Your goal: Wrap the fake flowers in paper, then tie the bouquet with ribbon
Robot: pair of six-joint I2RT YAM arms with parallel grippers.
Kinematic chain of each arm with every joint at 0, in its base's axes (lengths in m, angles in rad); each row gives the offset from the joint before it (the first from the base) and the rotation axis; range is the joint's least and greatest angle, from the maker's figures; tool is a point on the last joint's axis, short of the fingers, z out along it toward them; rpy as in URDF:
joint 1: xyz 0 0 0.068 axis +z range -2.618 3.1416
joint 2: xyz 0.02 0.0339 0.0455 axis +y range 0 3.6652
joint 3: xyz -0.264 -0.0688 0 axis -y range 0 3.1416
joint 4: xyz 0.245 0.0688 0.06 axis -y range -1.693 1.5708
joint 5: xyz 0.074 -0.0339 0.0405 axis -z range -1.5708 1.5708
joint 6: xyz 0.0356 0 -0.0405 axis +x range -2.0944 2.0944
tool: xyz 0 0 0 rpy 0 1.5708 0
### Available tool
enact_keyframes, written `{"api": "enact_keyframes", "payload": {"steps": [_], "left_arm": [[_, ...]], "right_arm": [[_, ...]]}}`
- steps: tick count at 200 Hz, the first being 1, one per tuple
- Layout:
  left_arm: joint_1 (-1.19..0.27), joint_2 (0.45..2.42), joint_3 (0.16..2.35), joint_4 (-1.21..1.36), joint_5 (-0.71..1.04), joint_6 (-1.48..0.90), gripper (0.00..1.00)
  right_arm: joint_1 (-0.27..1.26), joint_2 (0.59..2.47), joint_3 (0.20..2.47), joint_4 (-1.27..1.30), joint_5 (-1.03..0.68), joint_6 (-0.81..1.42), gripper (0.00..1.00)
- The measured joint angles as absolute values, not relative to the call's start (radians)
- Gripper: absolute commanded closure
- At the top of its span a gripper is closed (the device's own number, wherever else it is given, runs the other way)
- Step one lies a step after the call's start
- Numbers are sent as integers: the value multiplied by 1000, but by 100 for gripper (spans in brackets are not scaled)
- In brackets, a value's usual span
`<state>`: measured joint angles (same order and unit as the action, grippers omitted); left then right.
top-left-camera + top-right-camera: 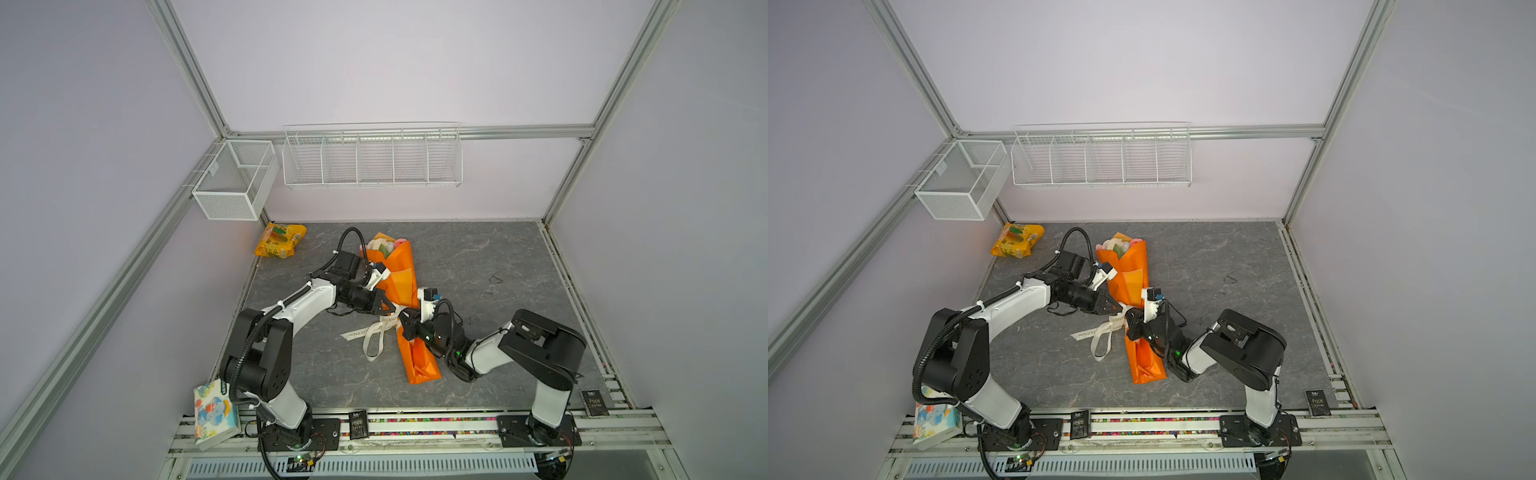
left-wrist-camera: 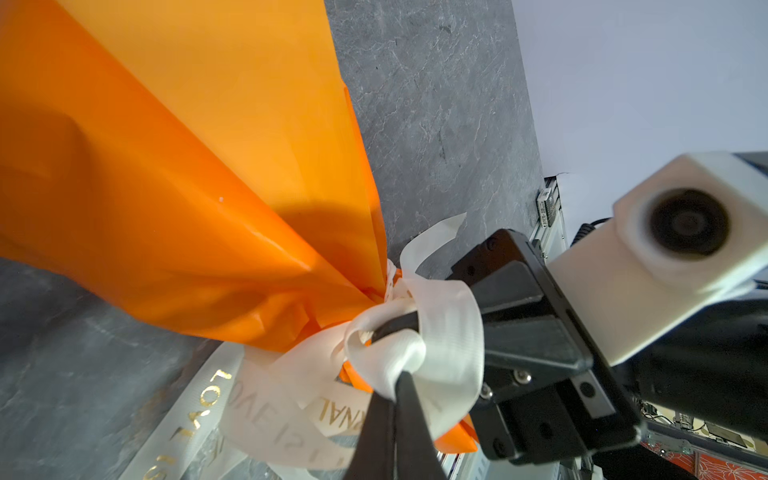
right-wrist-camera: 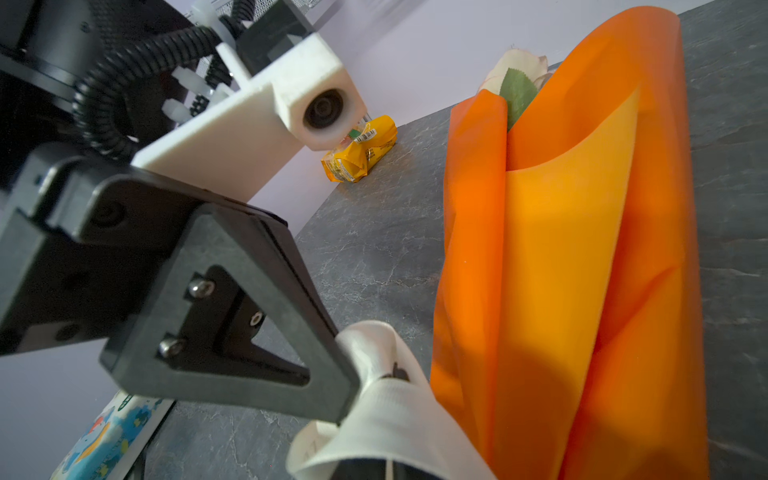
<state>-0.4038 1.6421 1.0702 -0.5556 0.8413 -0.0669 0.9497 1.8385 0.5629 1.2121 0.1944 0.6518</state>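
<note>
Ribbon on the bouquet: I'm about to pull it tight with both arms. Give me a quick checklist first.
1. Left gripper shut on the ribbon: ok.
2. Right gripper gripping the ribbon: cannot tell, ribbon hides its fingertips.
3. Ribbon circling the bouquet at its pinched waist: ok.
4. Knot tightened: not ok, loops look slack.
5. Bouquet lying flat on the table: ok.

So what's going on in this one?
Both arms are working a white ribbon around the narrow middle of an orange-wrapped bouquet lying on the grey table. The left arm has its jaws shut on the ribbon at the knot. The right arm has a jaw tip poked into a ribbon loop, grip unclear. Loose ends trail on the table, so the tie looks unfinished.
</note>
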Motion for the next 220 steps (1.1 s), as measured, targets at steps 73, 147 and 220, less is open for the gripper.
{"api": "enact_keyframes", "payload": {"steps": [73, 147, 220], "left_arm": [[-404, 1642, 1072, -532, 835, -86, 100], [-404, 1638, 1072, -508, 831, -109, 100], [-404, 1639, 1072, -511, 828, -121, 100]], "right_arm": [[949, 1570, 561, 799, 204, 631, 60], [1026, 1374, 689, 287, 189, 636, 65], [1187, 1650, 1023, 45, 158, 685, 69]]}}
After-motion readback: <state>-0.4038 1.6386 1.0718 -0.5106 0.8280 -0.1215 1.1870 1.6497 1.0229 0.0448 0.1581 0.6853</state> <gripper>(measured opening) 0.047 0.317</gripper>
